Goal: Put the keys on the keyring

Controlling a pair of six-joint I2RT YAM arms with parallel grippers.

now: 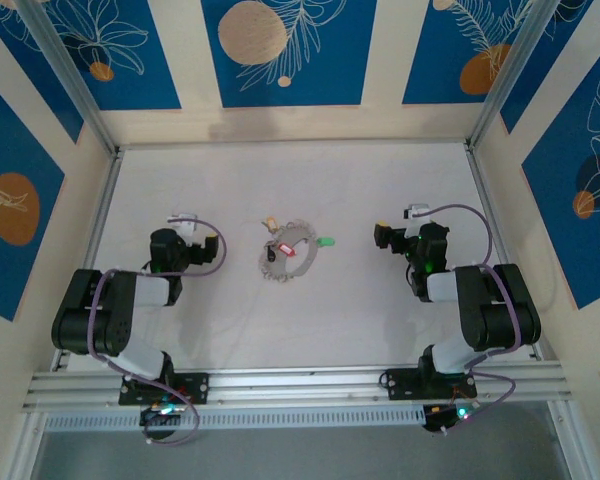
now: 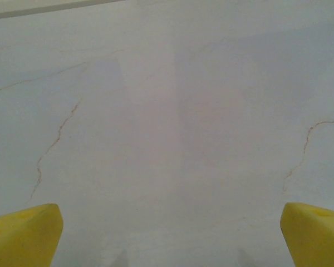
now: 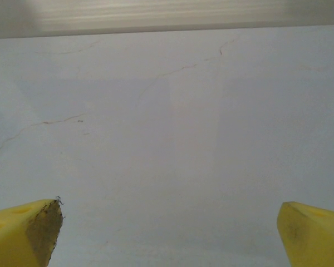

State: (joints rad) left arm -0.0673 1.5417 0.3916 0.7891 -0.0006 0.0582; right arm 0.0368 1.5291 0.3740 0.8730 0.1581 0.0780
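The left gripper [image 2: 168, 239] stands wide, its 2 yellow fingers [image 2: 23, 233] at the edges of the wrist view with bare table [image 1: 380, 330] between them. The right gripper [image 3: 170, 236] is just as wide and just as empty. The 2 grippers hang 1 on each side of the keyring [image 1: 264, 260], both well apart from it.

The keyring lies flat between them. A red key [image 1: 285, 249] rests inside its loop, a green key [image 1: 326, 242] just beside its right edge, a black key at its left edge, and a yellowish key [image 1: 270, 222] just past its far edge. Whether any key is threaded is too small to tell.

The likely trouble is size. Each key is about as large as a fingertip and lies flat, so closing fingers may skid it away or pinch the wire along with it. The thin keyring could slide or spin when nudged, scattering the 4 keys crowded around it. If only 1 gripper steadies the loop, it may twist, and the opening would be hard to find.
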